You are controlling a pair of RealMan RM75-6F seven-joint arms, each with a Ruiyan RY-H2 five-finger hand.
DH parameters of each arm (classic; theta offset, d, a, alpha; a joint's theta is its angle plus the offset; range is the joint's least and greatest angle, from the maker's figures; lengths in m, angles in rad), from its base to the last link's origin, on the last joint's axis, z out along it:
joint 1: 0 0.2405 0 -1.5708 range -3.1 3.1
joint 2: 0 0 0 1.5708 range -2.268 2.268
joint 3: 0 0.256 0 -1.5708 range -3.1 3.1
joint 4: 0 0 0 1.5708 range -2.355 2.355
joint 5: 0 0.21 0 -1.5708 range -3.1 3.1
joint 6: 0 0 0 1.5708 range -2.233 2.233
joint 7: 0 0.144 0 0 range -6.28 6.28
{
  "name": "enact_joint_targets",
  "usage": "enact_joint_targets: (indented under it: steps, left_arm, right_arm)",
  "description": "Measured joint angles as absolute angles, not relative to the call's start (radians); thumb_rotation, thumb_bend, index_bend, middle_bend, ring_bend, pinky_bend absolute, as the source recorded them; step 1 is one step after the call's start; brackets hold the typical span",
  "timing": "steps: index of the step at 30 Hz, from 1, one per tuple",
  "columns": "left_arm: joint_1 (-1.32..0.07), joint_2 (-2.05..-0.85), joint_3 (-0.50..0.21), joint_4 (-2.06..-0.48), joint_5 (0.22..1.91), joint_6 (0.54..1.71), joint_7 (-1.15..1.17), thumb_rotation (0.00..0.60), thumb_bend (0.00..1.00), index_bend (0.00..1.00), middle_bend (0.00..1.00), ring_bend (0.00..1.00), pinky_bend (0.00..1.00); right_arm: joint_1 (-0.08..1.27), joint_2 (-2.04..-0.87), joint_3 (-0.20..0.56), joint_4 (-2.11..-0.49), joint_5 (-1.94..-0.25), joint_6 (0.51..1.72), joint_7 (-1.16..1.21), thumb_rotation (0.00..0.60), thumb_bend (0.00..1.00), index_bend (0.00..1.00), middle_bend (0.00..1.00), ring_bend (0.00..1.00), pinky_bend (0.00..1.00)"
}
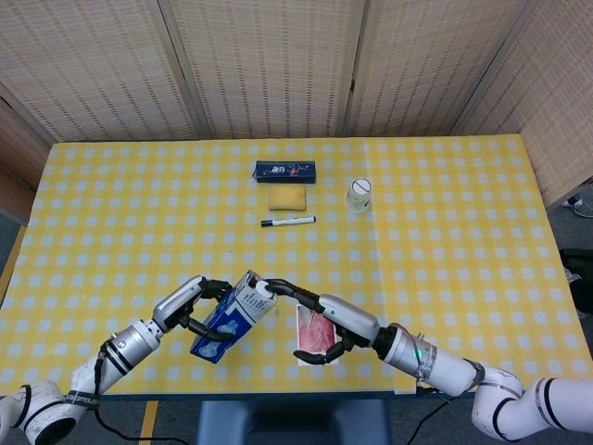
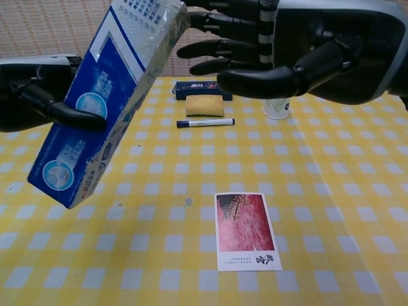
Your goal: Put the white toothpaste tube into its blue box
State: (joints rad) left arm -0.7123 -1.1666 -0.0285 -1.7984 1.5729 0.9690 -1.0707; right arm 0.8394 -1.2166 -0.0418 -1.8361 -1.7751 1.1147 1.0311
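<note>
Left hand [image 1: 196, 301] grips the long blue cardboard toothpaste box [image 1: 228, 317] from its 9 o'clock side, lifted off the yellow-and-white checked tablecloth [image 1: 445, 232] and tilted, open end up toward 1 o'clock. Chest view: dark fingers [image 2: 60, 113] wrap the box [image 2: 105, 102] at mid-length. White toothpaste tube [image 1: 263, 291]: only its white end shows, poking out of the box mouth; the rest sits inside. Right hand [image 1: 324, 320] lies at 3 o'clock of the box, fingers spread, one fingertip [image 1: 269, 284] reaching the tube end; contact looks likely, can't tell for sure. Chest view shows this hand [image 2: 287, 54] with fingers apart, holding nothing.

Red-and-white printed card [image 1: 315, 326] lies flat on the cloth under the right hand, at 3 o'clock of the box. Toward 12 o'clock, well apart: black-capped white marker pen [image 1: 287, 222], yellow rectangular sponge [image 1: 287, 197], small dark blue flat box [image 1: 285, 170] stacked in a row going back; white paper cup with green leaf print [image 1: 358, 195] at 3 o'clock of the sponge.
</note>
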Motion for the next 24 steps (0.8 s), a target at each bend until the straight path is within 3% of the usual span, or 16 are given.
enact_joint_targets:
  steps: [18, 24]
  left_arm:
    - [-0.711, -1.17, -0.022, -1.808, 1.565, 0.958, -1.022, 0.6, 0.2, 0.65, 0.65, 0.59, 0.54]
    - [-0.705, -1.162, -0.022, -1.802, 1.56, 0.965, -1.028, 0.6, 0.2, 0.65, 0.65, 0.59, 0.54]
  right_arm:
    - [0.843, -1.143, -0.043, -1.926, -1.709, 1.019, 0.887, 0.6, 0.39, 0.0, 0.0, 0.0, 0.0]
    - [0.826, -1.127, -0.039, -1.933, -1.729, 1.067, 0.897, 0.6, 0.4, 0.0, 0.0, 0.0, 0.0]
